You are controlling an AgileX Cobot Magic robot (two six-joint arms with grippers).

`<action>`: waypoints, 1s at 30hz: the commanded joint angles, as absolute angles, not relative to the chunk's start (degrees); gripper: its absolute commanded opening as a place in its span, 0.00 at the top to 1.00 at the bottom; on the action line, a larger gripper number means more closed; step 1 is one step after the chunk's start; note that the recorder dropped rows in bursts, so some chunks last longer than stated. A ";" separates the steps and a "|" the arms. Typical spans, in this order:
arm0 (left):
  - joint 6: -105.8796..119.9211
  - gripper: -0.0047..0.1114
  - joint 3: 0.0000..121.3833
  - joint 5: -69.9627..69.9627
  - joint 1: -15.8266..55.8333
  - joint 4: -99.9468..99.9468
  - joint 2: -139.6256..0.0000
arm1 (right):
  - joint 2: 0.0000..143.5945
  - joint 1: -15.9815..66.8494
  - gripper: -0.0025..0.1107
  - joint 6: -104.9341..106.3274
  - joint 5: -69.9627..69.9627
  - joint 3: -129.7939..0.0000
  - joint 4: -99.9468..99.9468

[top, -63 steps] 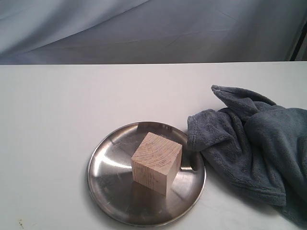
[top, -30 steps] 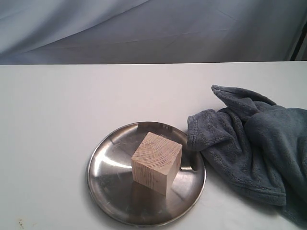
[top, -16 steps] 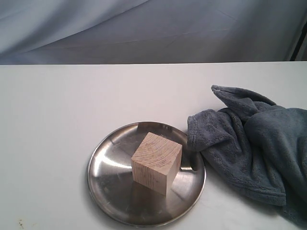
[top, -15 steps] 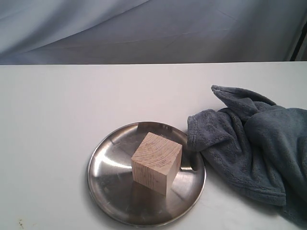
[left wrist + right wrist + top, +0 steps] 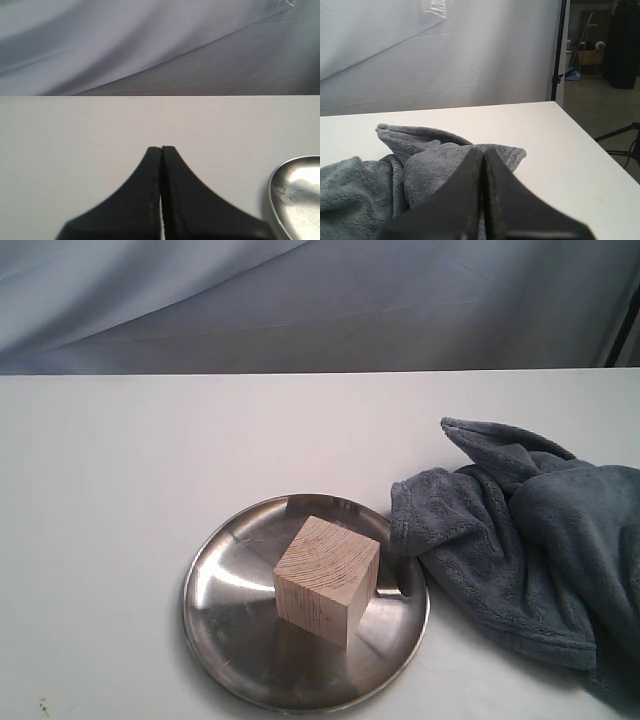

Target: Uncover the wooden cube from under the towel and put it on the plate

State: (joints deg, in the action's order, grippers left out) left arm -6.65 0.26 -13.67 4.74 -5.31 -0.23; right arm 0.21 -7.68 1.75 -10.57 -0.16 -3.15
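Resting on plate [image 5: 230,615], wooden cube [image 5: 327,578], towel [image 5: 520,555] beside

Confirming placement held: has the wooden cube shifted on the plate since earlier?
No. The wooden cube keeps the same spot and angle relative to the plate rim.

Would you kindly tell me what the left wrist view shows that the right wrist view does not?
Only the left wrist view shows part of the plate and the shut left gripper. Only the right wrist view shows the towel and the shut right gripper. Both share the white table and a draped backdrop.
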 commanded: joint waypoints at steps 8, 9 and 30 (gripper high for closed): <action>-6.90 0.96 0.00 -13.33 4.56 -5.03 0.00 | 0.00 -8.04 0.98 0.00 -11.82 0.00 -3.05; -6.90 0.96 0.00 -13.33 4.56 -5.03 0.00 | 0.00 -8.04 0.98 0.00 -13.31 0.00 -2.21; -6.92 0.96 0.00 -13.33 4.56 -5.03 0.00 | 0.00 -8.04 0.98 0.00 -18.96 0.00 -2.35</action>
State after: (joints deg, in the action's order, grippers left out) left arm -6.65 0.26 -13.67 4.74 -5.31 -0.23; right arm 0.21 -7.68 0.00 -18.74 -0.16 -2.80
